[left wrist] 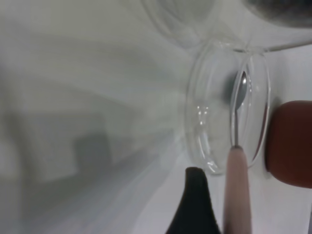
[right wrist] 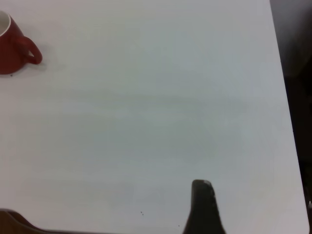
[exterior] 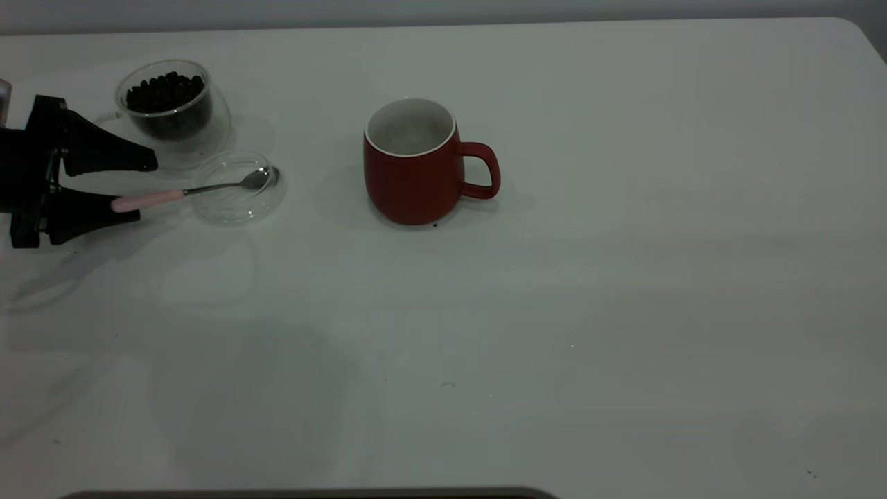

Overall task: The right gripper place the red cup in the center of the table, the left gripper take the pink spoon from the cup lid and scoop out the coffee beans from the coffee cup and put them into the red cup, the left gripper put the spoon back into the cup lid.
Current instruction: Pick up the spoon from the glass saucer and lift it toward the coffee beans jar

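Left gripper (exterior: 145, 188) hung spread wide as I watched, the pink spoon (exterior: 149, 199) handle's end between its fingertips, bowl in the cup lid (exterior: 239, 188).

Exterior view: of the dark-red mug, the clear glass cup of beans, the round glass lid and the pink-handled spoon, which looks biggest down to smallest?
1. Dark-red mug.
2. Clear double-walled glass cup and shallow round glass lid: alike in width, though the cup stands taller.
3. Pink-handled metal spoon: long but thinnest, so smallest.
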